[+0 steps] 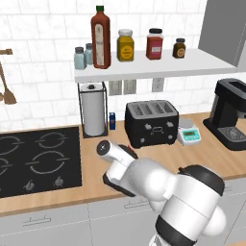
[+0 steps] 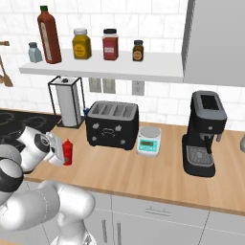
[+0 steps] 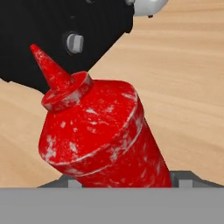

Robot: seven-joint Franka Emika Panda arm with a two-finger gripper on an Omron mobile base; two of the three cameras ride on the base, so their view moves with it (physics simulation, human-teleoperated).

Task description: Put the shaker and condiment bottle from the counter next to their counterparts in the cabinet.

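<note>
The all-red condiment bottle (image 2: 67, 151) stands low over the light-wood counter (image 2: 143, 172), in front of the toaster's left end. My gripper (image 2: 61, 152) reaches it from the left and is shut on its body. In the hand view the condiment bottle (image 3: 103, 135) leans with its pointed cap up-left, my gripper (image 3: 127, 181) pressed against both its sides. On the white cabinet shelf (image 1: 158, 67) the pale shaker (image 1: 79, 58) stands at the left end, beside the darker blue shaker (image 1: 89, 54) and the tall dark-red bottle with green cap (image 1: 100, 37).
A black toaster (image 1: 151, 122) stands just behind the bottle, with a paper-towel holder (image 1: 93, 109) to its left and the black stovetop (image 1: 36, 158) further left. A small scale (image 1: 188, 134) and coffee machine (image 1: 230, 113) stand to the right. Jars (image 1: 125, 45) line the shelf.
</note>
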